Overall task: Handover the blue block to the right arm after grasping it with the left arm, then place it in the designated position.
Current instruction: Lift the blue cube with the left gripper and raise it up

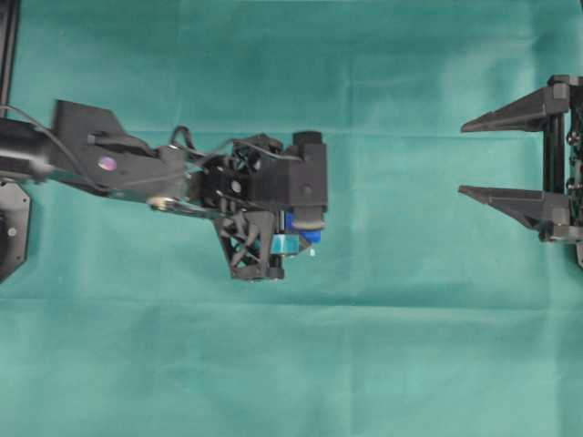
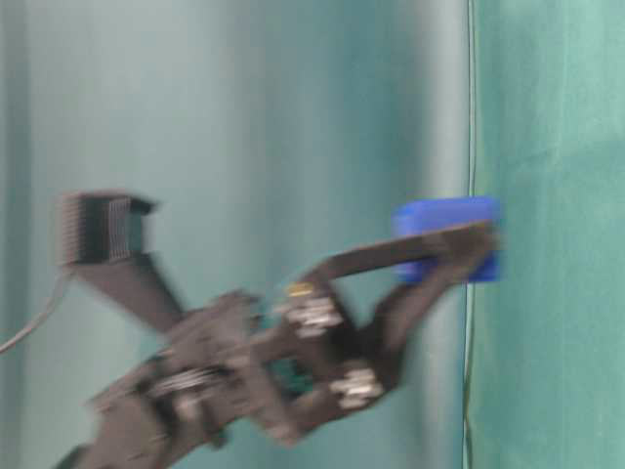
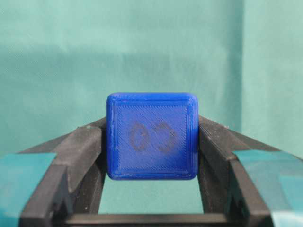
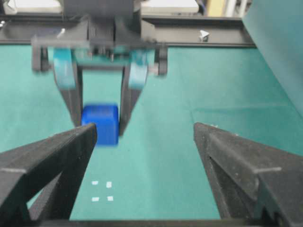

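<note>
Green cloth: left gripper pinching blue block, raise it level, centred between the spread right gripper fingers.

Overhead: green cloth covers table. Left arm reaches from left edge toward middle, blue block partly visible under its gripper. Right gripper at right edge, fingers spread wide, well apart from block.

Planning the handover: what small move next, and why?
Probably carry the small bright blue cube, clamped between the left gripper's teal-taped fingers, toward the right gripper: its plain black jaws stand wide open, well apart from the cube.
</note>
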### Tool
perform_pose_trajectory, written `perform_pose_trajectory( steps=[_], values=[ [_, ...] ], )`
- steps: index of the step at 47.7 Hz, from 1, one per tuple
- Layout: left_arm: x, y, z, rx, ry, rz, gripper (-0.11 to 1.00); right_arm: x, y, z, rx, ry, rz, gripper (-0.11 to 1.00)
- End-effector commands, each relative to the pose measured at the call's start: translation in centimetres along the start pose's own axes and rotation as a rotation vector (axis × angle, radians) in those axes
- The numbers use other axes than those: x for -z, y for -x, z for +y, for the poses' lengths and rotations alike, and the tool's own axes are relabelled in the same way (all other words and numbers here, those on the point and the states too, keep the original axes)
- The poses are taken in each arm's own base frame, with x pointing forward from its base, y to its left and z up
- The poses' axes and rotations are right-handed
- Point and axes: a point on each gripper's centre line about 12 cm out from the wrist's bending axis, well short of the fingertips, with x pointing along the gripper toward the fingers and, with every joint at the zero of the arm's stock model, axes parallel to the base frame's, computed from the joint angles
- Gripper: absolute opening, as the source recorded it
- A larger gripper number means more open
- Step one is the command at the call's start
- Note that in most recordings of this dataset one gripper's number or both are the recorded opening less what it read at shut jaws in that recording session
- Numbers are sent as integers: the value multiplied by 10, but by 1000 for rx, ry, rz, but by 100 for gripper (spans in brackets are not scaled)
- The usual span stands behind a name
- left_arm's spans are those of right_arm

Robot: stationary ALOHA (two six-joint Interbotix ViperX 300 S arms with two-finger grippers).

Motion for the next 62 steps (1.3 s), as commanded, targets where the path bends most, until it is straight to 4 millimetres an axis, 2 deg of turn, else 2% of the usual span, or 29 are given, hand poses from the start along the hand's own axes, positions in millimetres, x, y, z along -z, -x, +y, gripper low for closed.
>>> perform_pose_trajectory(
  steps=[1, 16, 25, 62],
  values=[
    [-23, 30, -3, 5, -7, -81, 46, -5, -2, 0, 0, 1, -12, 95],
    [-55, 81, -4, 5, -18, -159, 46, -4, -1, 0, 0, 3, -8, 95],
    [-66, 106, -4, 4, -21, -207, 46, -4, -1, 0, 1, 3, -3, 95],
    [-65, 109, -4, 4, -20, -207, 46, -4, -1, 0, 1, 4, -3, 95]
  ],
)
